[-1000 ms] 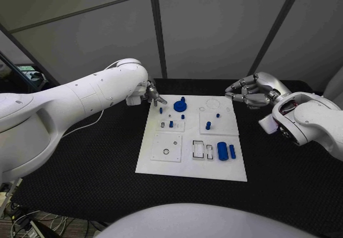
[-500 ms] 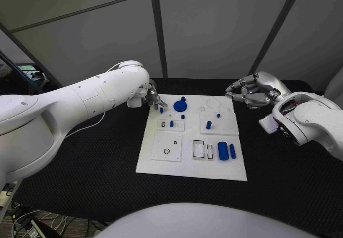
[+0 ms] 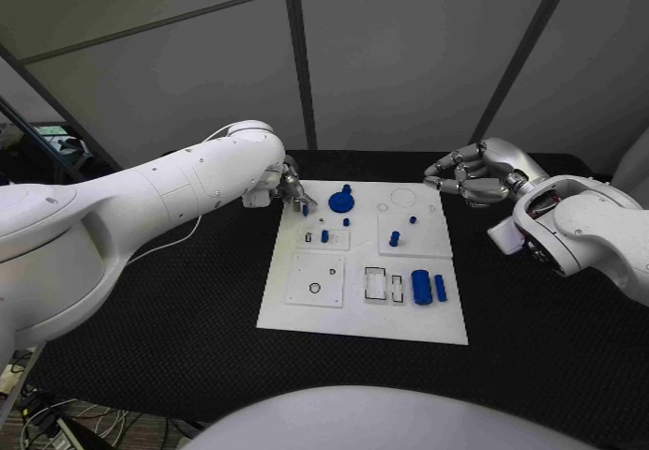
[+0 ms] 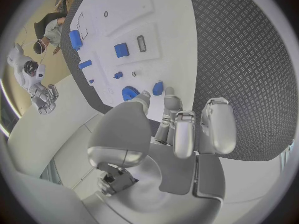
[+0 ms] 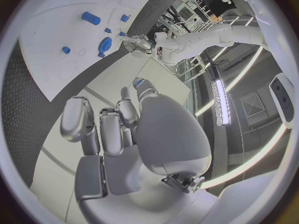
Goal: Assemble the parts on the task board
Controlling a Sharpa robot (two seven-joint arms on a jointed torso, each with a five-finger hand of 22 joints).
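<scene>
Judged barely begun: had left hand just above a small blue part [image 4: 158, 88] at task board's [image 3: 345, 319] far corner (right hand [image 3: 476, 176] curled, empty), most parts loose.

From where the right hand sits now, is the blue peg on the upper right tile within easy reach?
Probably yes. The right hand hovers off the task board's far right corner, holding nothing; the blue peg stands nearby, unobstructed.

Task board [image 3: 354, 314] mid-table [image 3: 176, 309], left hand [image 3: 290, 187] over its far-left corner, right hand [image 3: 474, 176] beyond far-right.
</scene>
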